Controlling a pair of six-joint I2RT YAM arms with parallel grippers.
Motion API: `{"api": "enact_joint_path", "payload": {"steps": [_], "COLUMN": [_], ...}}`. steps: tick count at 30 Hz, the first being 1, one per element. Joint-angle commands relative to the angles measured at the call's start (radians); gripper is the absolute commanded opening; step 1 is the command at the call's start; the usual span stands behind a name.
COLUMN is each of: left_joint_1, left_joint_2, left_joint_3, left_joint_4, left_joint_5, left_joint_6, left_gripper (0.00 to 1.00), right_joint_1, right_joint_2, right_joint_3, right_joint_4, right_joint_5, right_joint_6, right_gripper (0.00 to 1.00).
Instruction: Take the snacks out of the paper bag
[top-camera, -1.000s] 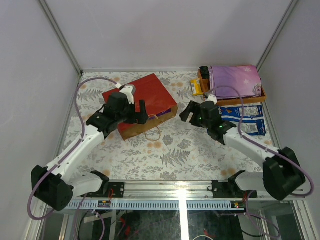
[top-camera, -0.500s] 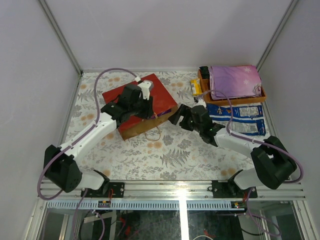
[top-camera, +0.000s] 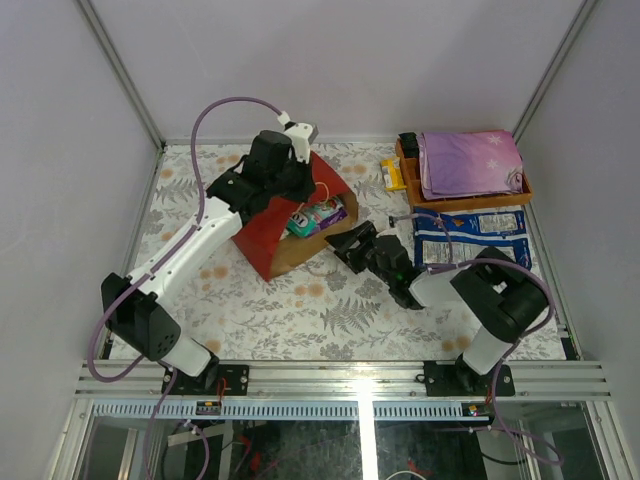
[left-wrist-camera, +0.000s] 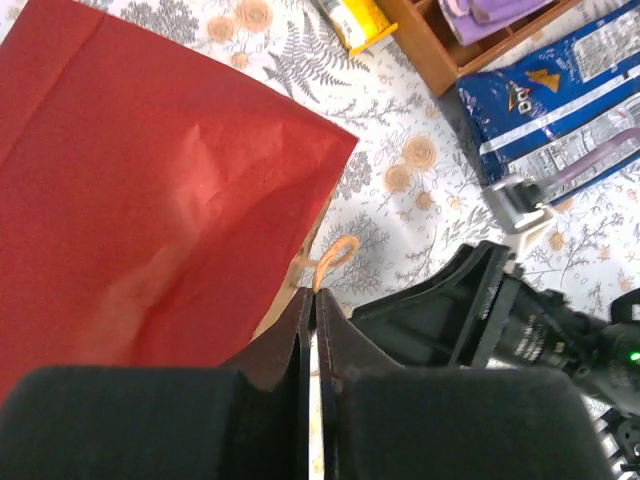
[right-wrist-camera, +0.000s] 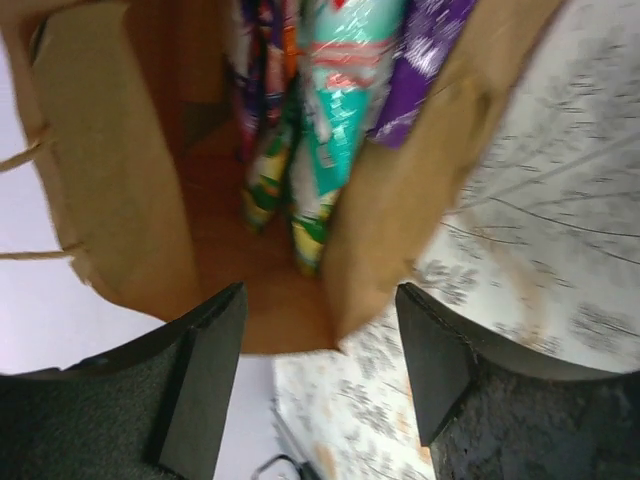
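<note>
Nearest on the flowered tabletop (top-camera: 330, 310), at the end of the low right arm (top-camera: 440, 285): the right jaws, spread wide, nothing pinched between them. Off to the right of those jaws, close beside the right arm, two long blue-and-white packs (top-camera: 470, 235) flat on the tabletop, side by side.

Directly ahead of the right jaws, the open mouth of the red paper bag (top-camera: 262, 228), lying on its side with the brown inner wall showing. In the right wrist view, two dark fingers (right-wrist-camera: 200, 380) to either side, and beyond their tips one brown wall edge of the bag and its brown inside. Deeper in, well past the right jaws, the snacks (right-wrist-camera: 335, 110): glossy flat packets in teal, purple and green, bunched together inside the bag.

Farther on, over the bag's mouth, the left arm (top-camera: 190, 250) and the left jaws, pressed together on the thin loop handle at the bag's upper edge, holding that side up, with the end of the loop just past their tips.

Farthest, well to the right of the left jaws: a wooden tray (top-camera: 482, 202) holding a folded purple cloth (top-camera: 470, 163), and a small yellow packet (top-camera: 392, 174) just beside the tray.
</note>
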Motion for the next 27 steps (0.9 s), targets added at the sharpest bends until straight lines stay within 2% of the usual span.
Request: {"api": "enact_joint_path", "payload": {"steps": [1, 5, 9, 14, 20, 27], "left_joint_1": [-0.004, -0.004, -0.003, 0.0, 0.006, 0.03], "left_joint_2": [0.022, 0.006, -0.015, -0.042, -0.054, -0.058], "left_joint_3": [0.025, -0.016, -0.051, -0.109, -0.119, -0.12], "left_joint_4": [0.015, 0.037, 0.047, 0.077, 0.077, 0.08], "left_joint_5": [-0.021, -0.026, -0.035, -0.039, -0.053, -0.042], "left_joint_6": [0.008, -0.002, 0.007, -0.001, -0.011, -0.021], "left_gripper": [0.0, 0.0, 0.0, 0.0, 0.0, 0.0], "right_joint_1": [0.038, 0.048, 0.048, 0.049, 0.049, 0.05], "right_joint_2": [0.094, 0.196, 0.265, 0.312, 0.337, 0.357], "right_joint_3": [0.107, 0.196, 0.272, 0.332, 0.425, 0.477], "right_joint_4": [0.217, 0.205, 0.132, 0.044, -0.117, -0.219], "right_joint_5": [0.091, 0.131, 0.187, 0.246, 0.254, 0.261], "right_joint_6": [0.182, 0.255, 0.251, 0.233, 0.197, 0.174], "right_gripper": [0.66, 0.63, 0.65, 0.66, 0.67, 0.68]}}
